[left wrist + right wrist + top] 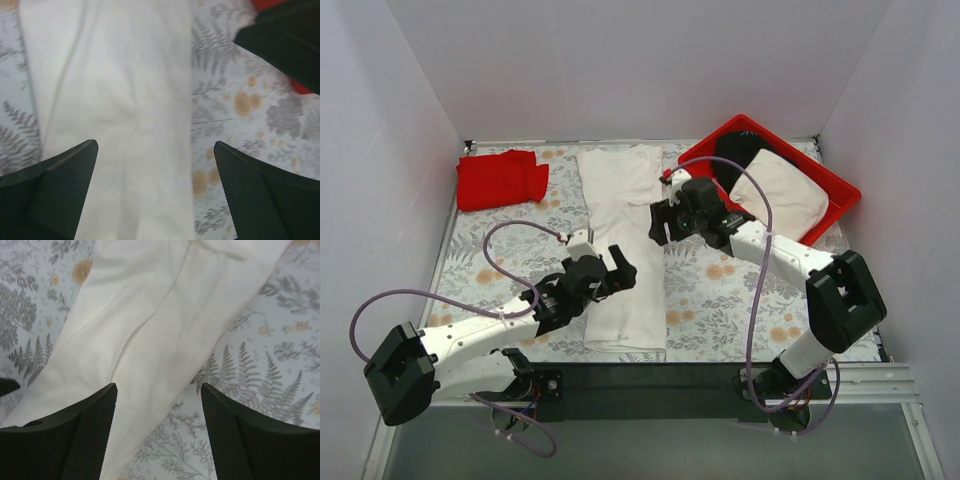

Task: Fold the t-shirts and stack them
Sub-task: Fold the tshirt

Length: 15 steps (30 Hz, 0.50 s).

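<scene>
A white t-shirt [620, 230] lies as a long narrow strip down the middle of the table. It also fills the left wrist view [120, 90] and the right wrist view [150, 325]. A red t-shirt [501, 180] sits folded at the far left corner. My left gripper [623, 272] hovers open over the white shirt's near half, its jaws [155, 144] straddling the shirt's right edge with nothing held. Just above the same edge, farther back, my right gripper [658, 222] is also open and empty [158, 387].
A red plastic tray [840, 190] at the far right holds an off-white garment [782, 192] and a black one [740, 150]. A floral cloth [720, 290] covers the table. White walls close in the back and both sides.
</scene>
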Motion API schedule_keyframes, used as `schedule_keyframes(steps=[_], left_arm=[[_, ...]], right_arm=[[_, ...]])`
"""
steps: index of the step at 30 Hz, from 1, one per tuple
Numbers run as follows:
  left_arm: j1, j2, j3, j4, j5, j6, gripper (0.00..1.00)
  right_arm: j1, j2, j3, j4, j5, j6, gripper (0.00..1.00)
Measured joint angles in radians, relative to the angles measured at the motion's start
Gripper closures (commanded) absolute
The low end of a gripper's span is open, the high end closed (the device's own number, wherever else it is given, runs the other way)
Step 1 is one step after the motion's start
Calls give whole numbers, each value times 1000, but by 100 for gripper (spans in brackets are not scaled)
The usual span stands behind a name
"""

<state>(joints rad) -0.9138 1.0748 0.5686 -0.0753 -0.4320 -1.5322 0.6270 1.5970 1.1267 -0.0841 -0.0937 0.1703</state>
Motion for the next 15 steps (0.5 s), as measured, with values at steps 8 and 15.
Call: schedule_keyframes(steps=[8, 15], left_arm=[[-6, -91, -87, -279, -72, -109, 6], [-20, -133, -87, -436, -63, -192, 6]], right_arm=[[207, -184, -348, -3, 91, 114, 38], [361, -326, -472, 0, 132, 240, 38]])
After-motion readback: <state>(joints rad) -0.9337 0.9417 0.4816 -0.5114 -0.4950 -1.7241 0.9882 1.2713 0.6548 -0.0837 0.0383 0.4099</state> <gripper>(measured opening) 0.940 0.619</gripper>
